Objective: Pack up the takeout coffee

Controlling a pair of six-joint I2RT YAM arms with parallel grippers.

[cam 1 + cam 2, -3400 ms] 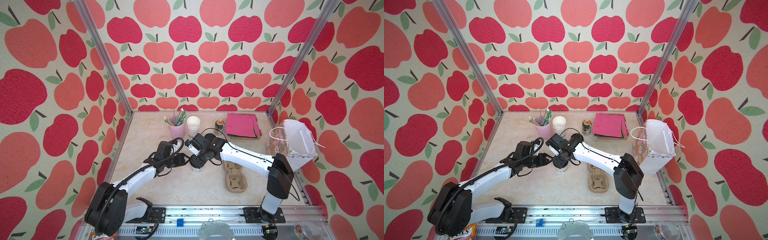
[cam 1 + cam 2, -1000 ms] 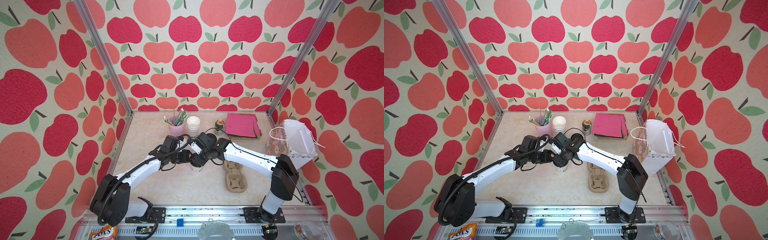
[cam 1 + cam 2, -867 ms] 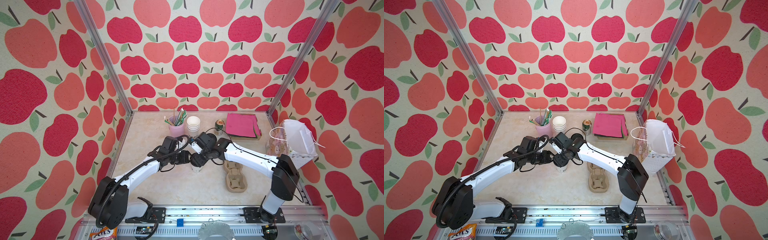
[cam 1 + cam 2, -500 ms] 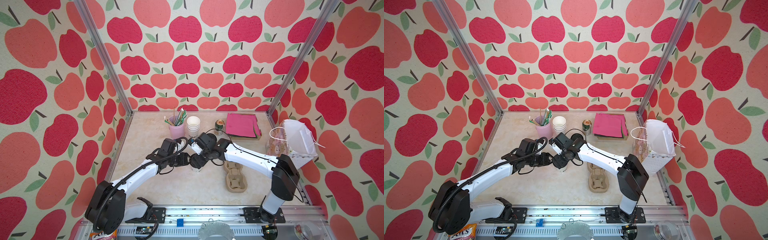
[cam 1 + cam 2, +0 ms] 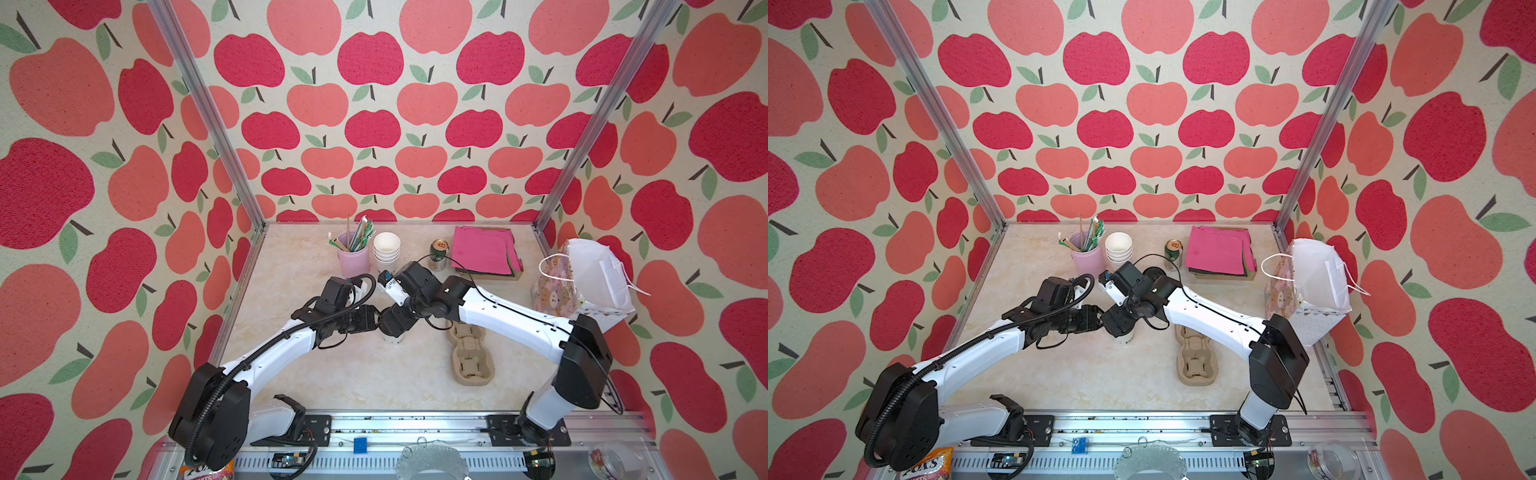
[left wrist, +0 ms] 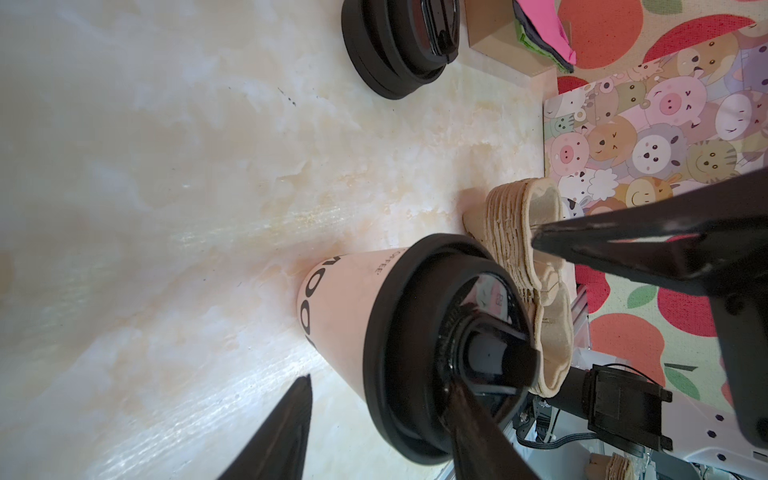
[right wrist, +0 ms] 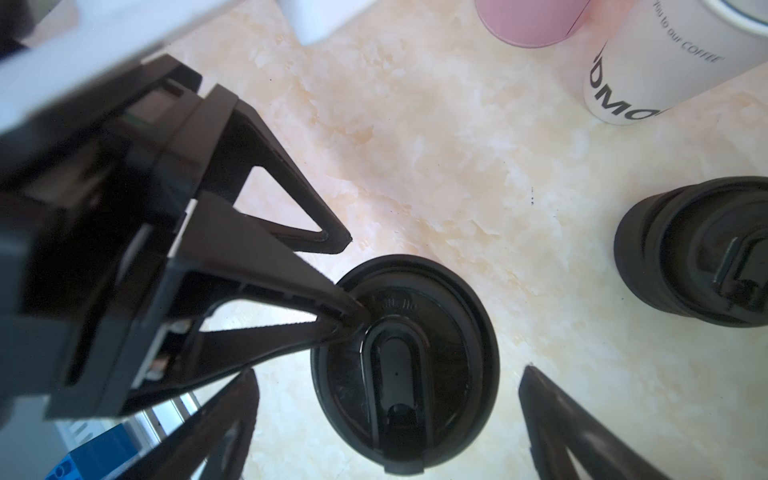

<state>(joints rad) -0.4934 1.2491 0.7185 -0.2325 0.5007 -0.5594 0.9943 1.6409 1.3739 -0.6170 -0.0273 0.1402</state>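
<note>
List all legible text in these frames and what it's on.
"you to our COFFEE", large "DMO" cut off: stack of white cups.
"OFFEE", start hidden: takeout coffee.
"FOX'S", partly cut: snack bag.
Drink can label, black lid embossing: unreadable.

Takeout coffee (image 6: 340,316): white paper, black lettering; lid (image 7: 405,361) glossy black.
Table (image 5: 291,266) under it: cream marble, beige veining.
Carrier (image 5: 469,353) beside it: plain tan pulp.
Lid stack (image 6: 399,45) near it: black.
Behind it: pink tumbler (image 5: 353,259), white cups (image 5: 386,249), green-and-gold can (image 5: 438,254), magenta napkins (image 5: 482,249).
Bag (image 5: 552,291): pastel cartoon animals.
Walls (image 5: 370,58): cream, red and coral apples, green leaves.
</note>
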